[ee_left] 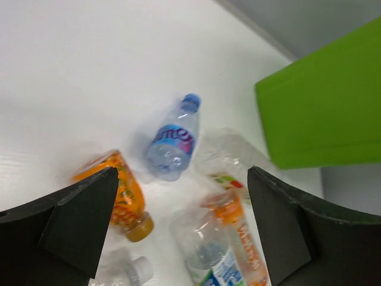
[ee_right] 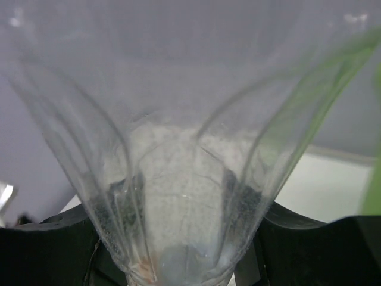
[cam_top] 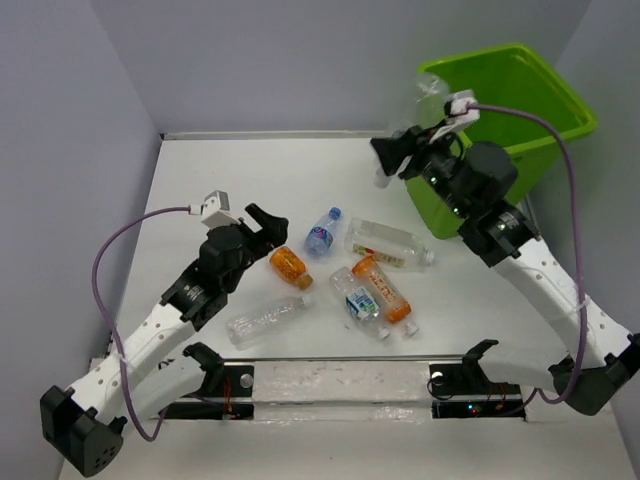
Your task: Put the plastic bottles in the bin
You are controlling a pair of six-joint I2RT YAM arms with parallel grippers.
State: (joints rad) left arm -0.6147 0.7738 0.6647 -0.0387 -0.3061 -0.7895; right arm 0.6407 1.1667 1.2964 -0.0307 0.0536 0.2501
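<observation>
Clear bottle [ee_right: 190,149] clamped in right gripper [ee_right: 178,256] (beside bin [cam_top: 432,205]).

Labels on the blue-labelled bottle [ee_left: 172,140] and the orange-labelled bottle [cam_top: 381,288] carry print — all too blurred to read.

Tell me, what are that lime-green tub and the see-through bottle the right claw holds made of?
The lime-green rectangular tub looks like opaque moulded plastic, smooth, slightly shiny. The clear creased bottle is probably thin transparent plastic: the background shows through its folds.
</observation>
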